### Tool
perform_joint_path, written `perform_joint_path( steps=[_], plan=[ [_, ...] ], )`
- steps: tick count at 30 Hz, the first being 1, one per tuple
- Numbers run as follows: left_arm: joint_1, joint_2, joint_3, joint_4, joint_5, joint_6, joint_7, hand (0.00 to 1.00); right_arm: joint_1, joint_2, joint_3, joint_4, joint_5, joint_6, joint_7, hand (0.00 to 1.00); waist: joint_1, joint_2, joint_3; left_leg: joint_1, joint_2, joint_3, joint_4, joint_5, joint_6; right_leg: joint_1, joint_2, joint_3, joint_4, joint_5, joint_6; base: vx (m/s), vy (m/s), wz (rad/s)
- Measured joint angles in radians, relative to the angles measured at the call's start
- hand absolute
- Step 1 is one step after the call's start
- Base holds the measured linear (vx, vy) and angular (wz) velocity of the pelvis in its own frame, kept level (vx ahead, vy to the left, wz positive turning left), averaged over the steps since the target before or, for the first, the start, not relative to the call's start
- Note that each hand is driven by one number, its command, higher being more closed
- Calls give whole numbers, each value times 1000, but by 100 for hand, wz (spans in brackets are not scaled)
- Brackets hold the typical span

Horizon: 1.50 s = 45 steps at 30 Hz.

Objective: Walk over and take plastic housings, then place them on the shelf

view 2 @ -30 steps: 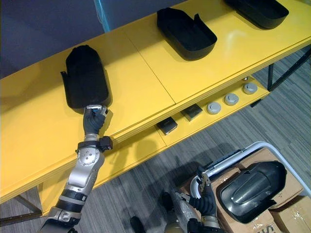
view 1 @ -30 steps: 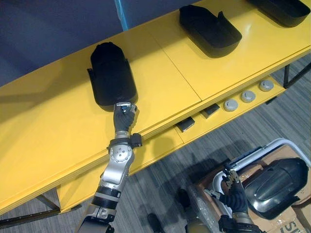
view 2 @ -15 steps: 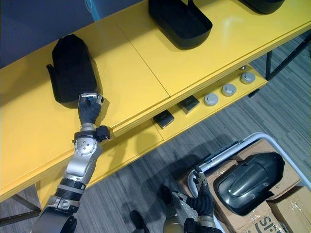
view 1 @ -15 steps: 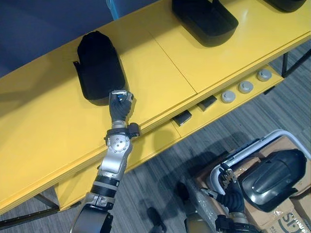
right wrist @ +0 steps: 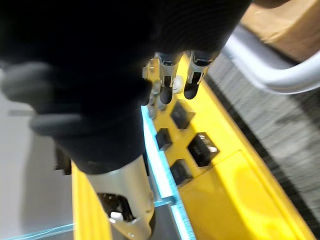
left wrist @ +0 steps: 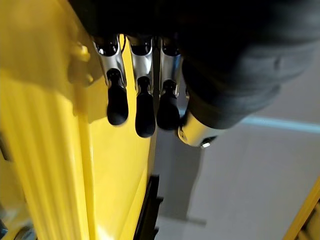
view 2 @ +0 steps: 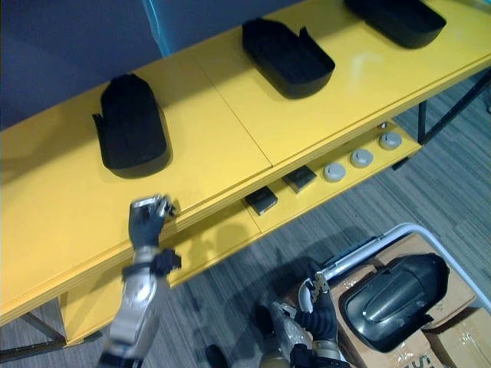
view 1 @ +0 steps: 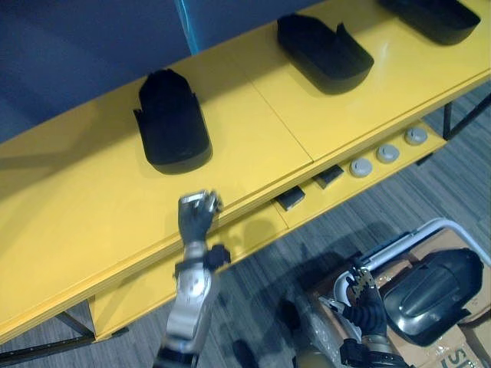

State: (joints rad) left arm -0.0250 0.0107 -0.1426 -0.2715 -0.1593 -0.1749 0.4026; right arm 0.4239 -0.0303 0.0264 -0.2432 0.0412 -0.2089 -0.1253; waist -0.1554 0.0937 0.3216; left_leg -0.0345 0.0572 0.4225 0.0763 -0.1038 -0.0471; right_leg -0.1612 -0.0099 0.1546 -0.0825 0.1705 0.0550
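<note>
1. Nearest to us, our right hand [view 1: 367,300] is hanging low beside the white tube frame [view 1: 399,244]. Its fingers are fully spread, and it is holding nothing.
2. Just past that frame, a housing [view 1: 437,295], dark and glossy with a rounded back, is lying on top of cardboard boxes [view 1: 460,356]. We are judging that this one is not yet taken.
3. Our left hand [view 1: 196,216] is hovering over the front edge of the yellow shelf [view 1: 92,199]. Its fingers are curled and only partly open, and it is empty and apart from every housing.
4. Farther on the shelf, the first housing [view 1: 173,126] is resting with its hollow side up; it is matte black with a rounded far end.
5. The second housing [view 1: 322,52] is lying hollow side up, like a shallow tray. The third housing [view 1: 430,14] is sitting at the far end, partly cut off.
6. We are judging three placements as done, and at least one housing is left to fetch.
</note>
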Motion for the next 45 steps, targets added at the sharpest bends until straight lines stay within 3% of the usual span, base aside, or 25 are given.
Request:
perform_joint_path(
  steps=[2, 6, 8, 10, 11, 12, 13, 15, 18, 20, 21, 22, 24, 25, 26, 27, 28, 30, 32, 34, 37, 38, 39, 42, 45],
  plan=[
    [46, -2, -2, -49, 8, -10, 0, 0, -1, -10, -17, 0, -12, -1, 0, 0, 15, 1, -37, -15, 8, -59, 74, -37, 4, 13, 6, 9, 4, -5, 1, 33, 2, -17],
    [50, -2, -50, -76, 54, -33, -8, 0, 19, 5, -98, -20, -35, -2, 1, 0, 2, -5, -94, -2, 1, -71, 94, -54, 12, 20, 3, 16, 33, -14, 12, -7, 35, -10],
    [31, -1, -87, -70, 78, -36, -12, 0, 37, 21, -117, -56, -47, -2, 0, 0, 1, -24, -98, 25, -9, -25, 93, -61, 23, 12, 2, 69, 61, -11, 16, -94, 104, -77],
    [4, 6, -111, -54, 107, -38, -12, 0, 59, 49, -115, -83, -67, -3, -7, 0, 0, -59, -117, 19, -7, 82, 111, -76, 40, -29, 12, 110, 37, 62, 55, -192, 83, -122],
    [-3, 8, -110, -49, 110, -38, -12, 0, 55, 54, -114, -83, -71, -2, -12, 0, 7, -61, -120, 17, 9, 125, 103, -76, 44, -31, 18, 92, -5, 114, 70, -261, -4, -145],
    [-13, 14, -92, -32, 119, -38, -13, 0, 41, 73, -109, -84, -79, -3, -21, 0, 4, -67, -118, 18, 28, 197, 101, -73, 49, -60, 21, -67, 36, 111, 48, -239, -17, -138],
    [-17, 12, -80, -15, 124, -36, -13, 0, 36, 76, -107, -84, -84, -3, -25, 0, 0, -66, -118, 23, 38, 232, 101, -69, 52, -75, 14, -171, 100, 53, 23, -148, 9, -173],
    [-7, 7, -29, 8, 123, -34, -13, 0, 3, 74, -106, -75, -107, -3, -46, 0, 6, -65, -118, 79, 80, 403, 106, -67, 50, -79, -51, -401, 389, -178, -10, -78, 62, -191],
    [-1, 8, 8, 27, 123, -36, -12, 0, -47, 74, -105, -63, -117, -3, -68, 0, 7, -72, -124, 115, 138, 538, 161, -69, 42, -27, -177, -491, 573, -277, -8, -31, -43, -163],
    [-2, 8, 11, 59, 122, -38, -7, 0, -60, 75, -102, -66, -126, -3, -70, 0, 14, -82, -126, 118, 166, 579, 205, -89, -2, -2, -206, -502, 550, -291, 17, 1, -119, -128],
    [-4, 7, 21, 90, 120, -35, 4, 0, -68, 76, -97, -67, -126, -3, -70, 0, 17, -97, -125, 121, 188, 606, 253, -98, -15, 11, -193, -501, 506, -323, 17, -9, -302, -140],
    [-4, -13, 37, 154, 118, -16, 21, 0, -77, 64, -90, -81, -125, -3, -69, 0, 14, -75, -114, 126, 274, 612, 364, -130, -35, 42, -130, -487, 445, -345, -22, -3, -327, -134],
    [2, -35, 47, 182, 119, 4, 29, 0, -59, 49, -78, -96, -125, -3, -66, 0, 15, -64, -118, 129, 397, 581, 505, -132, -8, 63, -42, -429, 400, -334, -51, 25, -385, -152],
    [9, -39, 68, 182, 120, 3, 33, 0, -50, 26, -47, -115, -115, -7, -60, 0, 42, -66, -121, 122, 488, 506, 629, -98, 70, 79, 34, -348, 373, -331, -79, 41, -384, -185],
    [14, -36, 79, 183, 122, 3, 36, 0, -50, 23, -39, -125, -104, -8, -56, 0, 46, -67, -122, 106, 508, 459, 669, -73, 110, 81, 53, -321, 365, -327, -92, 77, -364, -193],
    [20, -34, 95, 189, 125, 3, 42, 0, -45, 12, -32, -137, -101, -19, -52, 0, 43, -66, -122, 51, 512, 319, 731, -25, 175, 90, 70, -286, 344, -308, -119, 94, -189, -102],
    [22, -36, 99, 197, 128, 3, 46, 0, -42, 7, -32, -135, -92, -21, -52, 0, 41, -68, -122, 21, 497, 248, 751, -31, 164, 95, 72, -275, 334, -303, -126, 139, -169, -86],
    [49, -37, 122, 205, 139, 4, 51, 0, -36, -13, -25, -113, -82, -21, -48, 0, 49, -67, -125, -50, 399, 44, 722, -94, 62, 116, 69, -227, 280, -273, -128, 169, -83, -57],
    [80, -37, 149, 205, 155, 4, 52, 0, -39, -13, -25, -66, -82, -20, -46, 0, 61, -65, -127, -48, 347, -26, 596, -121, 17, 138, 65, -223, 247, -263, -121, 151, -14, -27],
    [104, -37, 166, 216, 169, 4, 50, 0, -45, -19, -27, 2, -83, -19, -44, 0, 63, -61, -130, -51, 323, -74, 477, -127, 3, 158, 62, -241, 230, -263, -121, 116, 36, 14],
    [149, -45, 175, 239, 203, 4, 36, 0, -85, -44, -52, 109, -85, -16, -42, 0, 74, -32, -145, -69, 278, -128, 294, -80, -36, 162, 54, -282, 208, -263, -103, 110, 198, 33],
    [152, -49, 178, 259, 203, 4, 23, 0, -118, -53, -82, 151, -87, -6, -45, 0, 77, -10, -145, -85, 253, -139, 224, -16, -31, 159, 50, -304, 204, -264, -85, 87, 286, 49],
    [153, -44, 183, 277, 203, 4, 12, 0, -165, -56, -112, 197, -97, 3, -56, 0, 84, -6, -138, -84, 226, -154, 175, 26, -71, 155, 31, -314, 208, -272, -67, 75, 291, 51],
    [158, -26, 213, 319, 204, 4, -15, 0, -322, -52, -170, 281, -150, 24, -120, 0, 95, -5, -126, -128, 121, -179, 105, 68, -38, 83, -62, -354, 242, -285, -14, 26, 289, 54],
    [149, 2, 231, 350, 204, 3, -15, 0, -464, -53, -188, 352, -200, 50, -169, 0, 132, -7, -82, -155, 83, -190, 103, 78, -23, 64, -101, -365, 247, -279, 6, -37, 219, 33]
  ],
)
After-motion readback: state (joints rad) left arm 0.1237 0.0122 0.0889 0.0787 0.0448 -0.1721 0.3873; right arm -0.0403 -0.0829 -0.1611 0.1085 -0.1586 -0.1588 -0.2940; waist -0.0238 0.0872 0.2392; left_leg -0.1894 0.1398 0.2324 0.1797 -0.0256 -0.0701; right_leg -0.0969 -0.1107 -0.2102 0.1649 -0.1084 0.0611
